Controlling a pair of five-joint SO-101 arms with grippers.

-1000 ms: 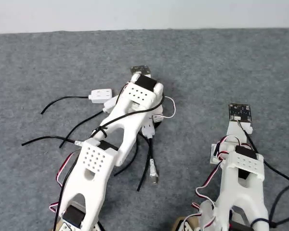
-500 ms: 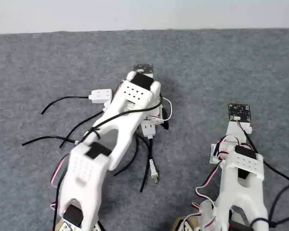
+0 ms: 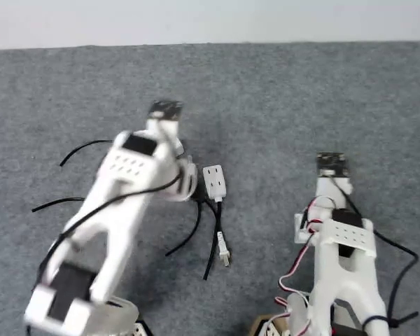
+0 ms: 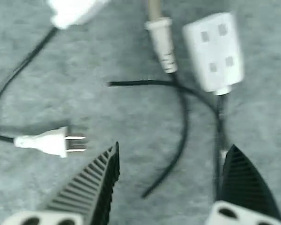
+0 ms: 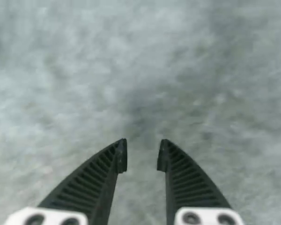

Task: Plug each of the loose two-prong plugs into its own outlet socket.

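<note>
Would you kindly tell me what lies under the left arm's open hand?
Under and ahead of the left hand lie grey carpet, loose black cords, a white two-prong plug and a white outlet block. Whatever is directly beneath its black fingers is covered.

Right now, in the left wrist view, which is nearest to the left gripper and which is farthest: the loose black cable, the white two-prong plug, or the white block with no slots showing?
1. The loose black cable: it lies under the gap between the open fingers of the left gripper.
2. The white two-prong plug: it lies just outside one fingertip.
3. The white block: it is far ahead, well beyond the plug.
</note>
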